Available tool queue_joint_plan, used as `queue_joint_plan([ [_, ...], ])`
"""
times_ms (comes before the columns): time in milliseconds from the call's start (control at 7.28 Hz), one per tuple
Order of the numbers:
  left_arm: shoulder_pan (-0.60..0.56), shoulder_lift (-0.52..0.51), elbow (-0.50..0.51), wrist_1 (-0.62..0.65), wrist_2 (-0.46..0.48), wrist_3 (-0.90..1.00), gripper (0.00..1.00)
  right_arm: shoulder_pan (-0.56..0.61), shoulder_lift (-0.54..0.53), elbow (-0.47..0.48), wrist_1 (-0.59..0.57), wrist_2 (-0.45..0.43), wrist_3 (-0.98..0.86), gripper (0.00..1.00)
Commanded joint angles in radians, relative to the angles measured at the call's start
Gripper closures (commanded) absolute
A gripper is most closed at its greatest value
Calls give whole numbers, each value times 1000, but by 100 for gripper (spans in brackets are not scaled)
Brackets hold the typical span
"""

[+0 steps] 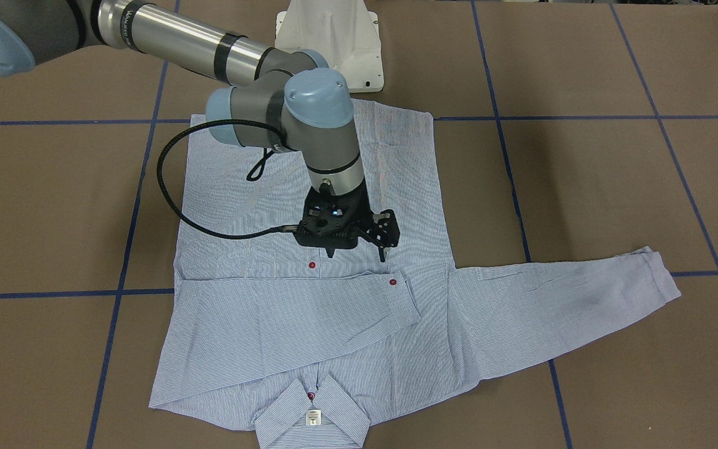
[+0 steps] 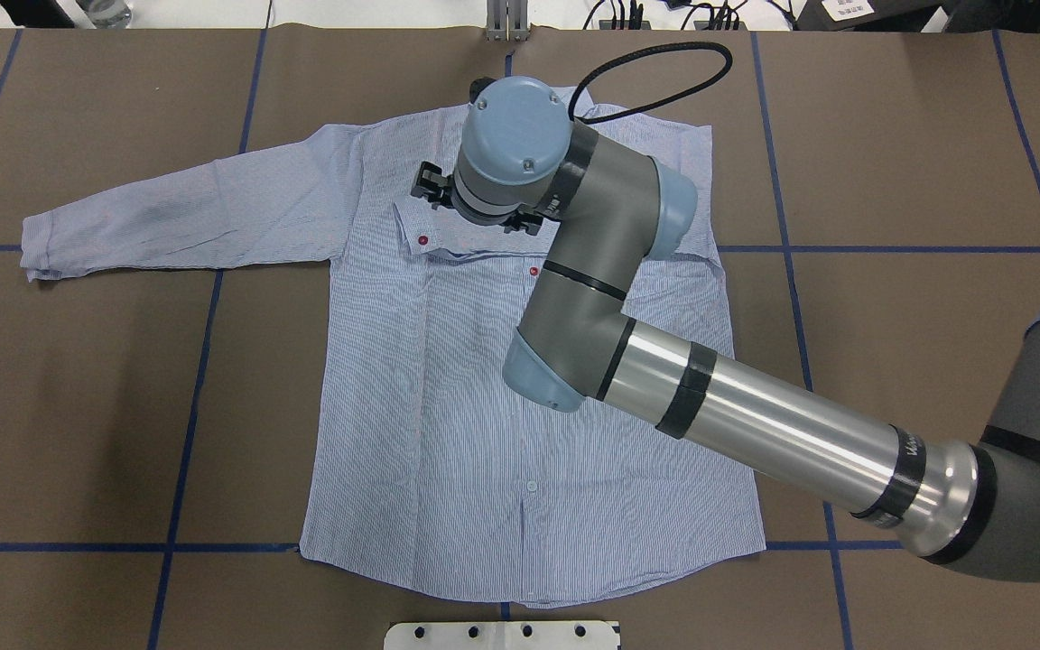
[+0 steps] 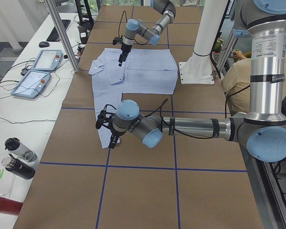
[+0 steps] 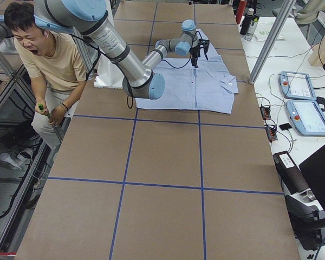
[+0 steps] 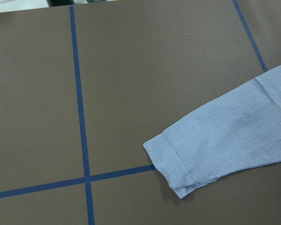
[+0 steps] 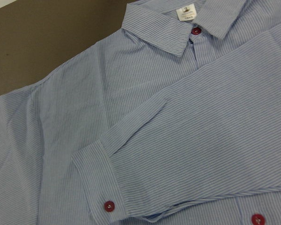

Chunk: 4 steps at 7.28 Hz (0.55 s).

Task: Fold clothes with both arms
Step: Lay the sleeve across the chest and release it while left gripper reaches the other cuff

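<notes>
One light blue striped shirt (image 2: 448,433) is lying flat, front side up, on the brown bench (image 2: 78,406), with its collar (image 1: 312,411) on the side far from the robot's base. We are seeing one sleeve (image 1: 284,305) folded across the chest, its cuff (image 1: 399,298) with a dark red button resting on the shirt front, while the other sleeve (image 1: 558,312) is stretching straight out over the bench toward the robot's left side. The right arm (image 2: 755,406) is reaching over the shirt, and the right fingers (image 1: 384,243) are hanging close over the cloth beside the folded cuff; they are standing spread apart and are grasping nothing. The left arm (image 3: 195,129) is reaching along the bench, and the left fingers (image 3: 111,140) are pointing down near the end of the stretched sleeve; they are standing open. In the left wrist view the end of that sleeve is lying close to a crossing of blue tape lines (image 5: 79,93).
</notes>
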Motion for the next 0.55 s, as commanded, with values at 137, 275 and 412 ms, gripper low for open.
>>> queue_joint_plan([
  [137,142,-158,215,-79,3,-229,1,8,-206,245,-57,37,-1,1],
  [275,152,-197,266,-72,-3,-292,5,14,-227,270,-57,32,-1,1],
  [412,157,-212,294,-81,-6,-362,6,28,-246,290,-57,30,-1,1],
])
